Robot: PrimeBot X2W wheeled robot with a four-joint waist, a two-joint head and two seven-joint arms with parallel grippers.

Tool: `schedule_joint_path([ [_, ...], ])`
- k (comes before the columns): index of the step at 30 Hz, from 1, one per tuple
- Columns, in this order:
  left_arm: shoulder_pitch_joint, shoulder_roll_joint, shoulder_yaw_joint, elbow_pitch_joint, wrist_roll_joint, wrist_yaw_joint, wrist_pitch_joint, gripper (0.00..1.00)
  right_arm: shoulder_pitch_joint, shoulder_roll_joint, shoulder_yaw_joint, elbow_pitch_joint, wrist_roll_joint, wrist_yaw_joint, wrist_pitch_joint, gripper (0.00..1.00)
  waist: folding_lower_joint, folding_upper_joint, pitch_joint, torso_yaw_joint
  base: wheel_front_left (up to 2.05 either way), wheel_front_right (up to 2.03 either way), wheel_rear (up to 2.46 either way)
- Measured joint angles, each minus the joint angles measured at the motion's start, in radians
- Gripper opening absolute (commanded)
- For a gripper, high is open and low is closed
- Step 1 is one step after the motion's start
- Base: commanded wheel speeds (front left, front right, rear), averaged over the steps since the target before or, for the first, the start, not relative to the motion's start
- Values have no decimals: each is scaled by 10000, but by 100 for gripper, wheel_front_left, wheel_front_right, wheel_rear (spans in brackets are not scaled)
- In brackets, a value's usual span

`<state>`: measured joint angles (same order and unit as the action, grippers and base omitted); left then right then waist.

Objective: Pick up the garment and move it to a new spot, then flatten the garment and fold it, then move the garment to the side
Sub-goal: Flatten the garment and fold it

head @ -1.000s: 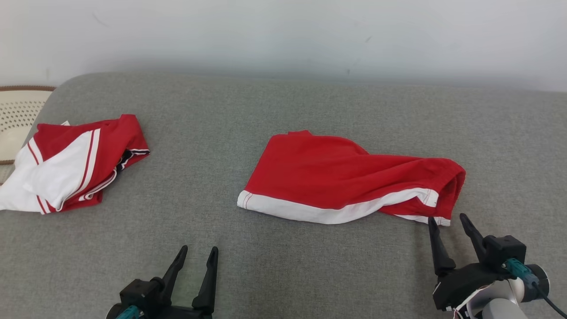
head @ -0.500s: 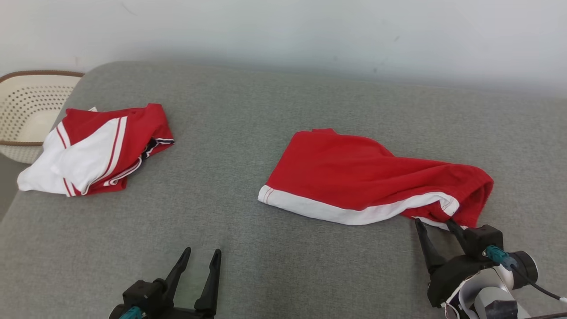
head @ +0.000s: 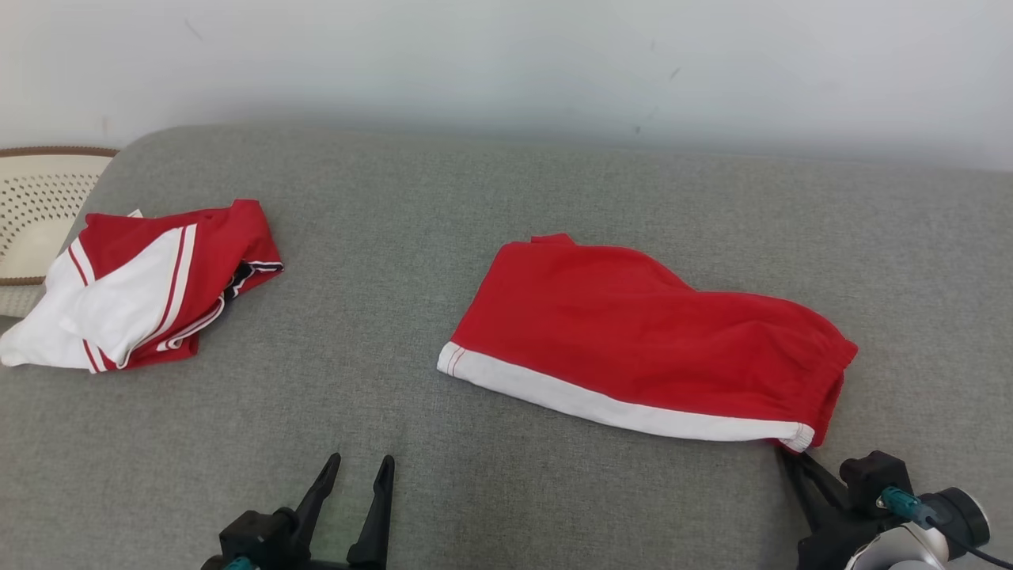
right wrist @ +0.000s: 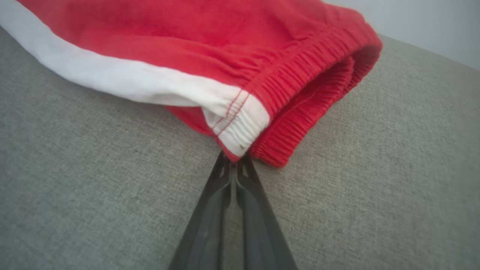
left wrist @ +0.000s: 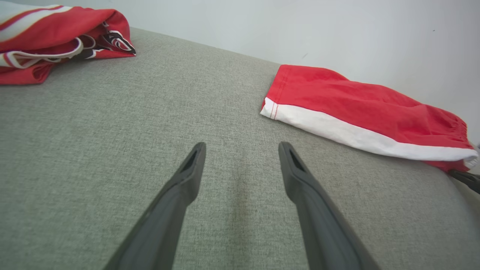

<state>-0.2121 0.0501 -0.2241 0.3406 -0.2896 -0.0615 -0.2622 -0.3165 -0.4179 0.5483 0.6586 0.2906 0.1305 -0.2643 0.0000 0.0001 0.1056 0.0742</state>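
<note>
- Red shorts (head: 633,348) with a white stripe are lying right of centre on the grey couch (head: 475,198), their long axis running left to right.
- Right pincer (right wrist: 234,159) is sitting at their near right end, fingers pressed together and pinching the waistband corner (right wrist: 240,131).
- Left pincer (head: 360,461) is hovering wide and empty, with the shorts lying well apart to its far right.
- Judging by this, the right arm is tugging the corner toward the front to straighten the shorts.

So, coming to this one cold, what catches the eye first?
Red shorts with a white band lie right of centre on the grey cushion, the right gripper shut on their waistband corner. A crumpled red-and-white jersey sits far left by a basket; the left gripper is open over bare fabric.
</note>
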Motion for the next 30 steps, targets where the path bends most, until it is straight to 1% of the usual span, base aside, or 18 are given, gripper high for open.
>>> schedule_joint_path([
  [1, 0, 2, 10, 29, 0, 0, 0, 100, 26, -73, 58, -33, 19, 0, 2, 60, 0, 0, -23, -38, 0, 0, 0],
  [2, 0, 0, 15, 56, 0, 0, 0, 100, 29, -138, 77, -73, 31, 0, 2, 100, 0, 0, -51, -68, 0, 0, 0],
  [8, 83, -2, 100, 242, 0, -33, 0, 100, 433, -408, -10, -389, 270, 0, 2, 100, 0, 0, -369, -196, 0, 0, 0],
  [12, 363, 0, 362, 186, 119, 138, 0, 100, 773, -353, -767, -909, 431, 0, 0, 100, -1, 0, -668, -304, 0, 0, 0],
  [13, 363, 0, 362, 186, 119, 138, 0, 100, 773, -353, -767, -909, 431, 0, 0, 100, -1, 0, -668, -304, 0, 0, 0],
  [17, 512, 0, 784, -82, 447, 401, 0, 100, 1099, 180, -1962, -1597, 79, 0, 2, 100, -1, -1, -836, -540, 0, 0, 0],
  [18, 533, -2, 867, -188, 529, 483, 0, 100, 1218, 362, -2243, -1726, -65, 0, 2, 100, 0, 0, -865, -600, 0, 0, 0],
  [19, 659, 4, 1026, -341, 755, 606, 0, 100, 1417, 729, -2715, -2033, -330, 0, 0, 100, -1, -1, -915, -711, 0, 0, 0],
  [22, 739, 2, 1195, -499, 999, 731, 0, 100, 1606, 1258, -3423, -2460, -711, 0, 2, 100, 0, -1, -965, -843, 0, 0, 0],
  [26, 870, 2, 1375, -644, 1206, 836, 0, 100, 1808, 1797, -3845, -2953, -995, 0, 2, 100, 0, -1, -1025, -944, 0, 0, 0],
  [30, 952, 0, 1528, -800, 1522, 917, 0, 100, 1846, 2008, -4054, -3277, -1087, 0, 2, 100, 0, -1, -1075, -1009, 0, 0, 0],
])
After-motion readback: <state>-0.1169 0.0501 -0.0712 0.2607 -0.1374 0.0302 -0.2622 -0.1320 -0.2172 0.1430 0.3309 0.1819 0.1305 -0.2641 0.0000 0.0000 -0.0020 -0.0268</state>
